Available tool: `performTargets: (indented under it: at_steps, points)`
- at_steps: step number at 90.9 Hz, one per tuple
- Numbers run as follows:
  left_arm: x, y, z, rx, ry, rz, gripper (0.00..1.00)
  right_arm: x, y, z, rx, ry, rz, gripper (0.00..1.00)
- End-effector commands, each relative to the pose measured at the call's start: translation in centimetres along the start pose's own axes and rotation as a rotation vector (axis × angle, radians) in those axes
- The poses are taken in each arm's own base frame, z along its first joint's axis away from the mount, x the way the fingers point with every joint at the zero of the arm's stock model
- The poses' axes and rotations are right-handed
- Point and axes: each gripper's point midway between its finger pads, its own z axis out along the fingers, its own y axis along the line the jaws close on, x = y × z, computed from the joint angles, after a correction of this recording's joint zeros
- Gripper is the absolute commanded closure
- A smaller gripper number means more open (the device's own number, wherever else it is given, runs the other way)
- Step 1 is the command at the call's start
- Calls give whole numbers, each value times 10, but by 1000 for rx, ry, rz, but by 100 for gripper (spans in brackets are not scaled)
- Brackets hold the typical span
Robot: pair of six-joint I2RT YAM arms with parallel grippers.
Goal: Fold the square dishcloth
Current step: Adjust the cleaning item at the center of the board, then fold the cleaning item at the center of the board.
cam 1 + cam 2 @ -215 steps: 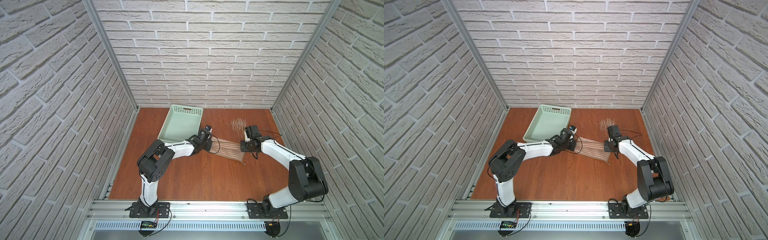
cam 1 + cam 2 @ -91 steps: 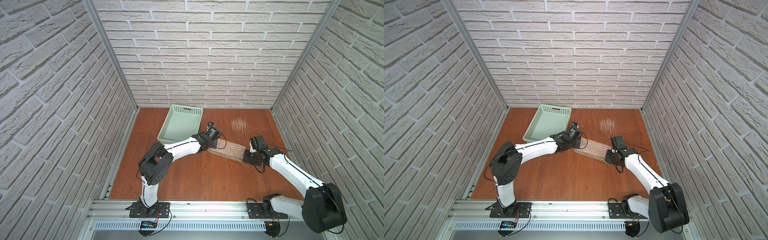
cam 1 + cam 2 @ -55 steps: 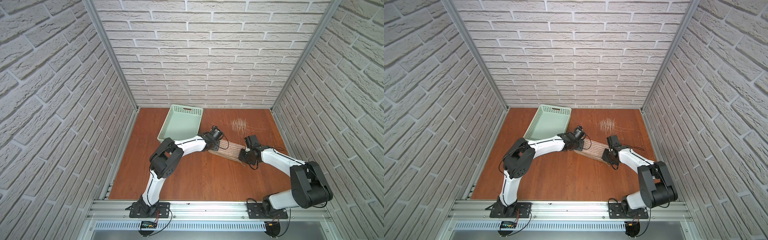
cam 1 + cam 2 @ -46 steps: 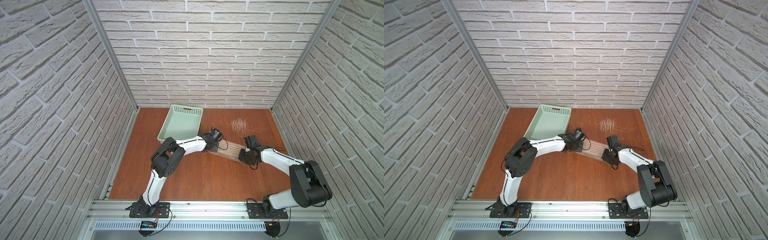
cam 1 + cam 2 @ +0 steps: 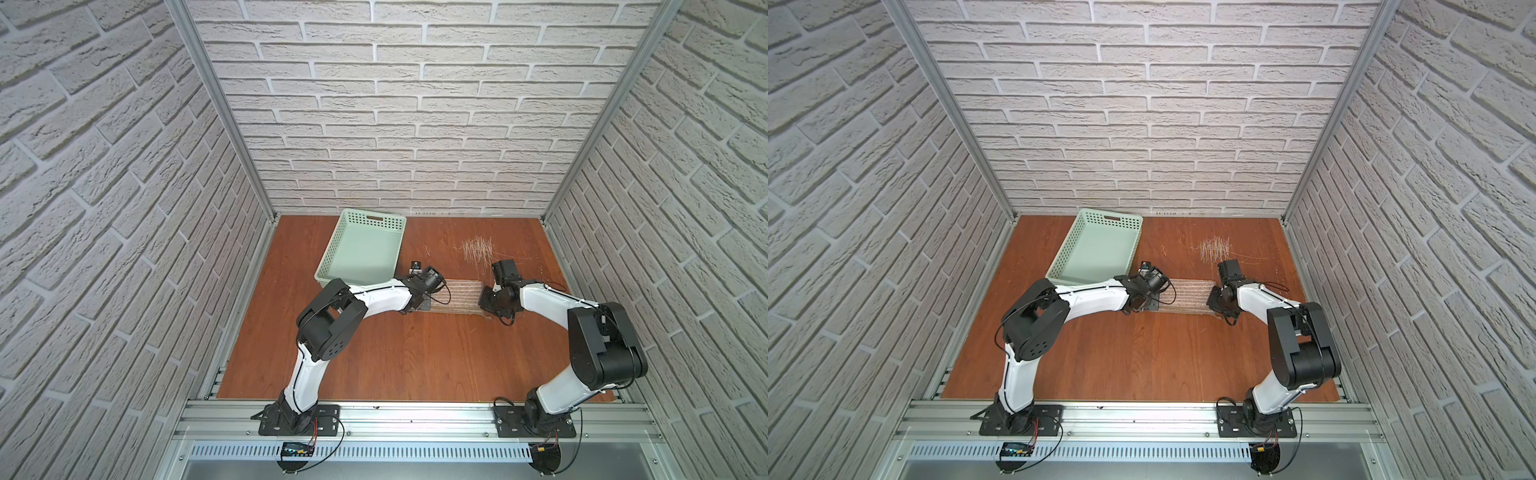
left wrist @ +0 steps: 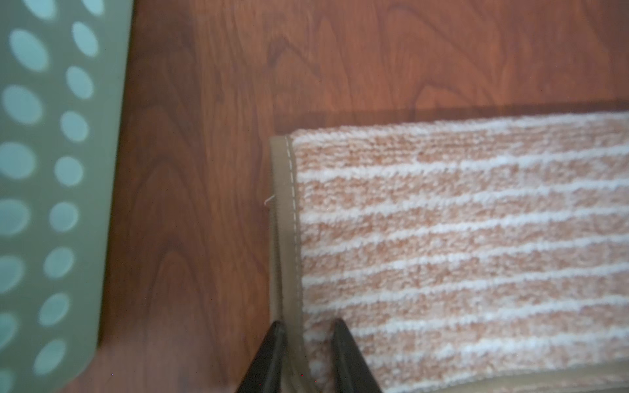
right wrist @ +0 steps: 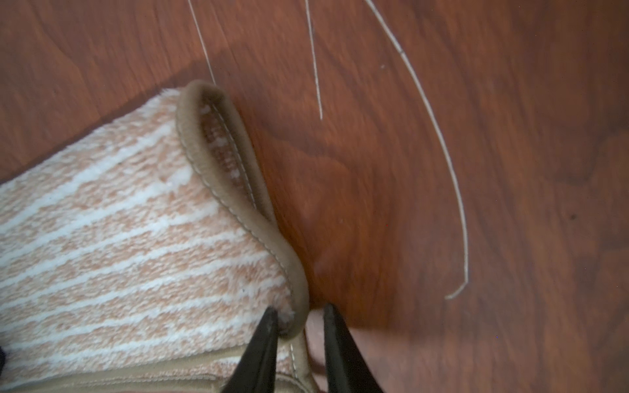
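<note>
**Operator:** Where is the cloth?

**Spotter:** You have the square dishcloth (image 5: pixel 457 297) about midway across the bench (image 5: pixel 415 365), lying between your two hands as a striped strip that runs left to right. It is doubled over. In the right wrist view two hemmed edges lie one on the other close to the fingers.

**Operator:** And my left hand?

**Spotter:** Your left hand (image 6: pixel 306 328) is down at the cloth's left end, on the near corner. Its fingers are partly open, one on each side of the brown hem (image 6: pixel 292 204), but they do not pinch it. The cloth lies flat on the wood there.

**Operator:** The right one?

**Spotter:** Your right hand (image 7: pixel 299 314) is partly open around the hem at the right end. The hem arches up off the bench between the fingers, and just past the fingers its two layers gape apart.

**Operator:** What lies beyond?

**Spotter:** Past your left hand sits the mint-green basket (image 5: pixel 328 266), near the cloth's left end, with bare wood between them. Past your right hand lies a patch of pale straw strands (image 5: pixel 478 249). A few loose strands (image 7: pixel 442 143) lie near the cloth's right end, and one runs up to the hem. Behind all of it stands the brick wall (image 5: pixel 395 124).
</note>
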Motion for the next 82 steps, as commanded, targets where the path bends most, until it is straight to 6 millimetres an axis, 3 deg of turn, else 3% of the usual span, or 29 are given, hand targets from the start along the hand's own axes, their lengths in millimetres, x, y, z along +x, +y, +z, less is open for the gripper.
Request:
performTargets:
  at_steps: [1, 11, 33, 49, 82]
  points:
    - [-4, 19, -21, -68, -25, -59, 61, 6, -6, -7, 20, 26, -33, 74]
    - [-10, 18, -31, -64, -29, -83, 52, 6, -10, -20, 31, 5, -52, 73]
    - [-10, 4, -25, 52, 28, -155, 52, 1, -13, -46, 30, -63, -67, 71]
    - [-13, -13, -21, 134, 48, -167, 52, 1, -7, -46, -5, -73, -68, 70]
    - [5, 7, -3, 77, 123, -198, 54, -2, 5, -42, -66, -74, -58, 71]
